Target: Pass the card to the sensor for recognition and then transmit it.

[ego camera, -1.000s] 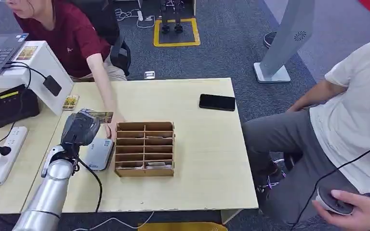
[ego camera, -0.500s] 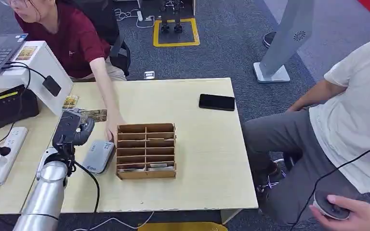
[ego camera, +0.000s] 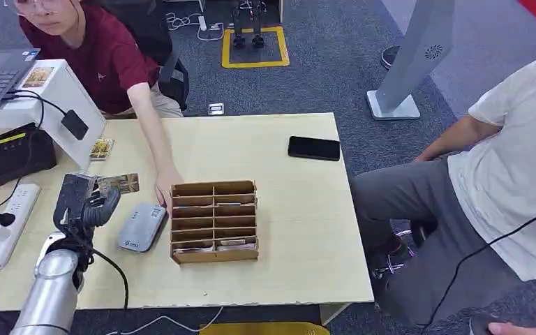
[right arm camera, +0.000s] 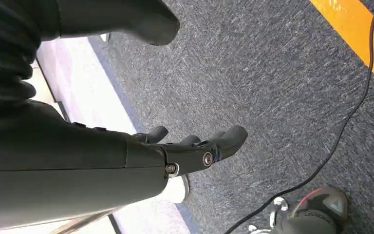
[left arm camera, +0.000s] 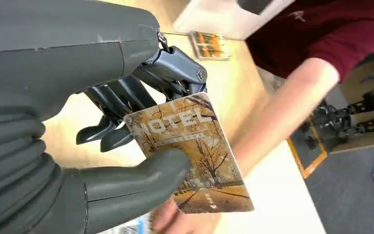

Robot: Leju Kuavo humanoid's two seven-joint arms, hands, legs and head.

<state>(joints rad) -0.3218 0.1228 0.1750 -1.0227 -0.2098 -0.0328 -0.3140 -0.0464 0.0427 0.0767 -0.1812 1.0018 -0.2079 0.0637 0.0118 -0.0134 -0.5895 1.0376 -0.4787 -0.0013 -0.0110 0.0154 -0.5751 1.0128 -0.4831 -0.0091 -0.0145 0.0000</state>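
Left hand (ego camera: 80,202): pinching card (ego camera: 120,184) above table (ego camera: 286,209), at 9 o'clock of grey sensor (ego camera: 140,227). Right hand (right arm camera: 185,146): released, fingers apart, over carpet.

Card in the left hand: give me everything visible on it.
The card is a flat, glossy rectangle printed with an autumn tree scene in browns and yellows; the large letters "OTEL" show near one end, with smaller illegible print below. The left hand pinches it between the thick grey thumb and the darker fingers, leaving the far end free. In the head view the card is held above the table, near the grey sensor.
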